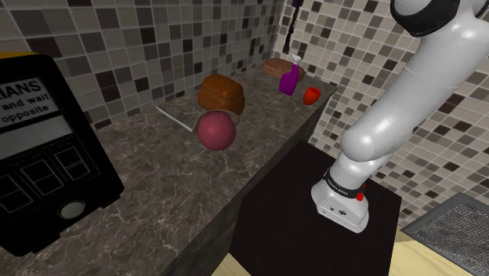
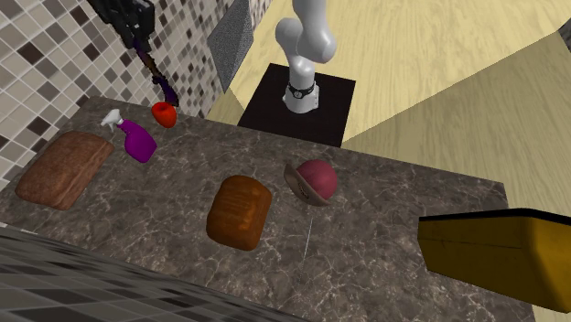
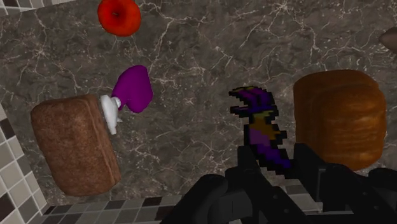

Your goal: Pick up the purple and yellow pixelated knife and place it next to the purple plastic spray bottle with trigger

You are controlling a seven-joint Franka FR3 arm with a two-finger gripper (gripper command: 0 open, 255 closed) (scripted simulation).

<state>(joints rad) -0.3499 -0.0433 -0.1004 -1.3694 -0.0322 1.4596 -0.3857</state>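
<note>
Step in hand, as judged: carry over and set down.

**Approach**
- Bench [image 2: 393, 197]: dark, marbled, set along a tiled wall. Use the bare patch between the spray bottle and the rounded loaf as the landing zone. Judged wide enough for the knife laid flat.
- Flat brown slab [image 3: 76, 143]: lies against or just beside the bottle's white trigger head, on the wall side. Avoid that side.
- Rounded loaf [image 3: 340, 118]: brown, near the line of descent. Pass clear of it.
- Claw [image 3: 273, 164]: closed on the knife [image 3: 259, 124], gripping its upper end. Hangs high above the bench near the wall in the second exterior view, with the knife held beneath and touching nothing else.
- Spray bottle [image 3: 130, 92]: purple, seemingly upright in the shoulder view. Probably light and easy to tip, so approach from the loaf side and stop just beside it, not touching.
- Lower slowly. Release only with the knife resting on the bench. Expect a bounce or a slide into the bottle if dropped from height.

**Containers**
- Dark red round thing [image 2: 311, 180]: well apart from the bottle, beyond the loaf. Cannot tell whether bowl or ball, or whether anything lies inside.
- Spray bottle: opaque, contents hidden.
- Red fruit [image 3: 119, 16]: small, solid, near the bottle toward the bench edge. Not a container. Steer the knife clear of it.
</note>
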